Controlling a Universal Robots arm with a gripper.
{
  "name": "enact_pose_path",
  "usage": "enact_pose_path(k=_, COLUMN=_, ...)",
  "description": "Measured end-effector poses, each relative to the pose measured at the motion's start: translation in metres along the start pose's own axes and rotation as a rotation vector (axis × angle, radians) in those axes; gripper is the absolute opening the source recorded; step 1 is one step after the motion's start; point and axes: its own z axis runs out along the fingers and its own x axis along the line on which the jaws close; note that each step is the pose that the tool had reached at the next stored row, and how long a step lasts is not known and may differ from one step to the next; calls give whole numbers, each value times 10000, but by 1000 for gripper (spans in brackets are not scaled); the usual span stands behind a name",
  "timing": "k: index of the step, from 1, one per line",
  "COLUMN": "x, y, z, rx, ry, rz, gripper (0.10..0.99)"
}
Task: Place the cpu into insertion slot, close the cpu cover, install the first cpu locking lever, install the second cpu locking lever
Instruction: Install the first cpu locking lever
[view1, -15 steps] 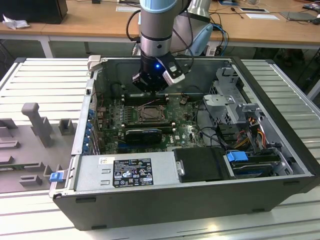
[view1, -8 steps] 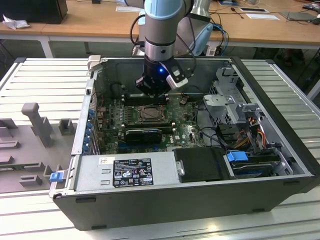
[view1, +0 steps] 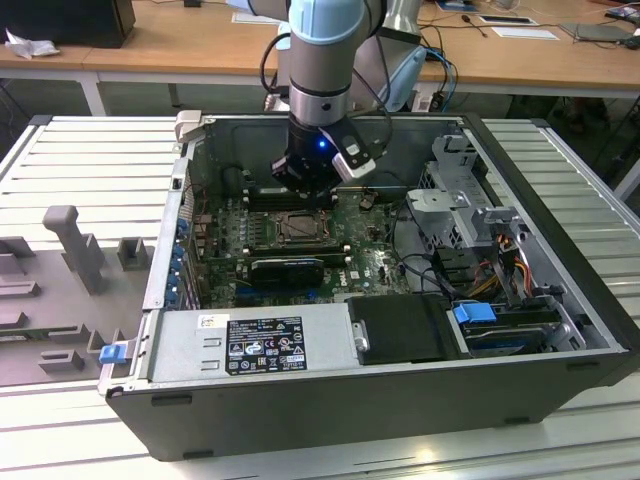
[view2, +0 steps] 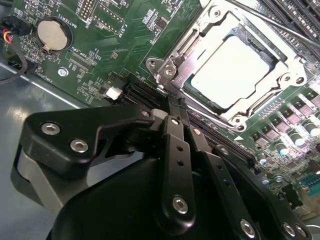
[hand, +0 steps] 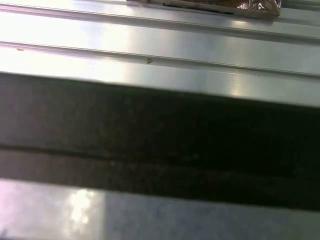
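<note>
End effector (view2: 174, 107) clenched and empty above the motherboard (view2: 115, 45), inside the open computer case (view1: 560, 380).
The cpu (view2: 234, 70) sits seated in the insertion slot (view2: 172, 55); the cpu cover (view2: 290, 80) lies closed around it, fingertips (view2: 176, 125) just beside the socket's edge.

cpu cover (view2: 235, 107) cut off by frame edge, claw (view2: 176, 107) tips hidden

The small flat square chip with a pale silvery metal top (view2: 231, 72) lies flat in the square socket with a dark frame and silvery rim (view2: 287, 80) on the green board. The thin silvery-grey metal frame plate (view2: 186, 55) lies closed over it, the chip showing through its window.
</note>
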Motion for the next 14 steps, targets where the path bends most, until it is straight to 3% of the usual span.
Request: enact_pose_path(k=14, x=0, y=-32, z=29, rx=37, ry=11, rz=0, gripper=106)
